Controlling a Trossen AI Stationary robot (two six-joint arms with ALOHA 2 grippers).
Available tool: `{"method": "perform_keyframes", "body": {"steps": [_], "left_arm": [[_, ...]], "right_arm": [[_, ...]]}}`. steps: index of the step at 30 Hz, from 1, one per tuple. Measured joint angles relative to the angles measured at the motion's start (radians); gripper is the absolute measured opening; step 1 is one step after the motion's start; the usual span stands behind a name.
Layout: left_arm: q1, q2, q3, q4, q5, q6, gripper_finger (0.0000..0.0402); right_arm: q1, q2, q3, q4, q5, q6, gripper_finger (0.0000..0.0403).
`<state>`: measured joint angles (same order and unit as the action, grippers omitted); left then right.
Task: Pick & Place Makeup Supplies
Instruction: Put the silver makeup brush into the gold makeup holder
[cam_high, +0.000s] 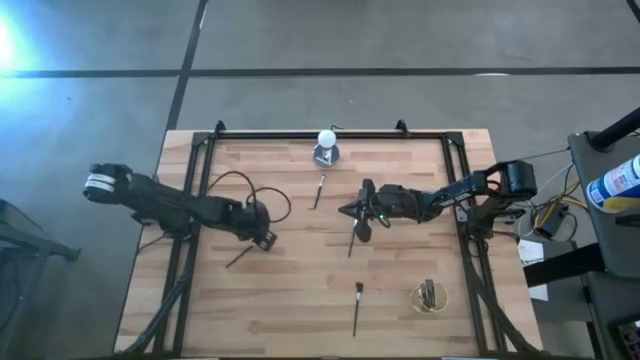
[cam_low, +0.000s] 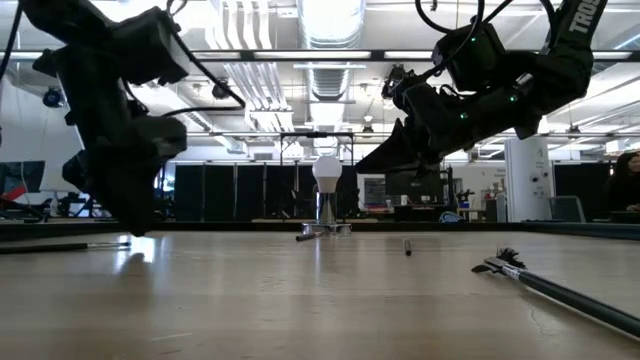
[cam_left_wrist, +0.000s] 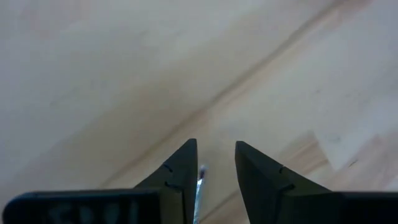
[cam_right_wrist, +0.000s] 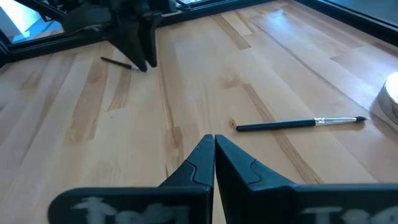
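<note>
Several thin makeup brushes lie flat on the wooden table. One lies by my left gripper, which points down at the table, open, with the brush's silvery end between its fingers. My right gripper is shut and empty, raised above the table's middle. A brush lies below it. Another brush lies toward the far edge, and another near the near edge. My left gripper comes from above, pointing down, its open fingers on either side of the brush's silvery end. That end lies close beside one finger. Whether the finger touches it, I cannot tell.
A white ball on a round grey base stands at the table's far edge. A small round cup holding brushes stands near the near right corner. Black frame rails run along the table's left, right and far sides.
</note>
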<state>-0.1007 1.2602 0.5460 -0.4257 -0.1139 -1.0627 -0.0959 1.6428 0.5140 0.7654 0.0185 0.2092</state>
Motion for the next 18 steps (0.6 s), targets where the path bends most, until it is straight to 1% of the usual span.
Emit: {"method": "perform_keyframes", "body": {"steps": [7, 12, 18], "left_arm": [[-0.044, 0.093, 0.034, -0.035, 0.011, -0.029, 0.0101], [-0.068, 0.158, 0.071, -0.057, 0.008, -0.014, 0.01], [-0.078, 0.195, 0.112, -0.121, 0.012, -0.019, 0.0075]], "right_arm": [[0.0, 0.0, 0.0, 0.0, 0.0, 0.0, 0.0008], [0.0, 0.0, 0.0, 0.0, 0.0, 0.0, 0.0008], [0.0, 0.0, 0.0, 0.0, 0.0, 0.0, 0.0008]]}}
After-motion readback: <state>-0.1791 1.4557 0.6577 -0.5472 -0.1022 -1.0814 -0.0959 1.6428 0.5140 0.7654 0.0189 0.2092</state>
